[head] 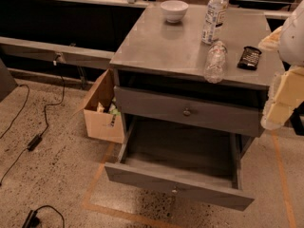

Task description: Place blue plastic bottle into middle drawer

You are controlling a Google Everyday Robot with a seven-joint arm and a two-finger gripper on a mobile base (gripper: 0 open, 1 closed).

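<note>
Grey metal all round, and the blue plastic bottle (214, 14) stands upright towards the back right of the bench (161, 46), well apart from the middle drawer (199, 193), which is pulled out low down with its long tray bare. The robot's hand (278, 109) hangs off the right end of the bench, well above the bench top, holding nothing that I can see. It is sliced by the edge of view, but it is wide open. What worries me is the smaller clear bottle (215, 61) lying on its side just in front of the tall one, near the front lip of the bench. A reach coming in from the front or side could nudge it, and it looks ready to roll and drop. The hand could also close on that one by mistake, the two being so near each other. The tall bottle looks light and top-heavy, so a glancing touch may tip it towards the dark flat object (249, 57) beside it. On the way down, the upper drawer's front juts over the back of the open tray, and a bottle lowered too close in could clip it or miss the tray. Most of the arm lies out of sight, the rear of the tray is lost in shadow, and I cannot make out what the dark object is, nor what sits in the cardboard box (100, 118) on the floor.
</note>
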